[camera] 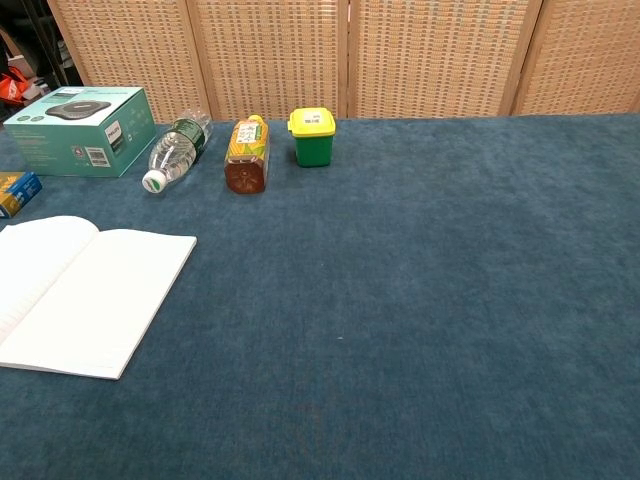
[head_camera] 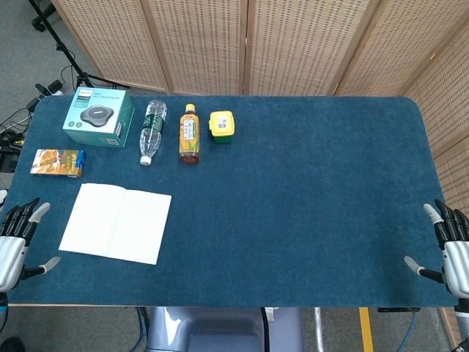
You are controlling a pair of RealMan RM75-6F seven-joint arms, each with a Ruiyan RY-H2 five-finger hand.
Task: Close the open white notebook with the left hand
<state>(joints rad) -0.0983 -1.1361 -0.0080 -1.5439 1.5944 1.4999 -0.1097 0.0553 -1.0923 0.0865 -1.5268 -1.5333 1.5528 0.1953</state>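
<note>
Head view shows me the white notebook [head_camera: 116,223] lying open on the bench [head_camera: 308,205] near its left front corner. My left hand [head_camera: 16,238] (fingers spread, holding nothing) sits just left of it; my right hand [head_camera: 448,249] is likewise empty.

Along the far side of the blue surface [head_camera: 308,191] sit a teal box [head_camera: 98,117], a clear water bottle [head_camera: 151,131] lying down, an amber drink bottle [head_camera: 189,133] also lying down, and a small green container with a yellow lid [head_camera: 223,126]. A small orange-and-blue carton [head_camera: 58,162] lies near the left edge. Wicker screens [head_camera: 249,44] stand behind.
</note>
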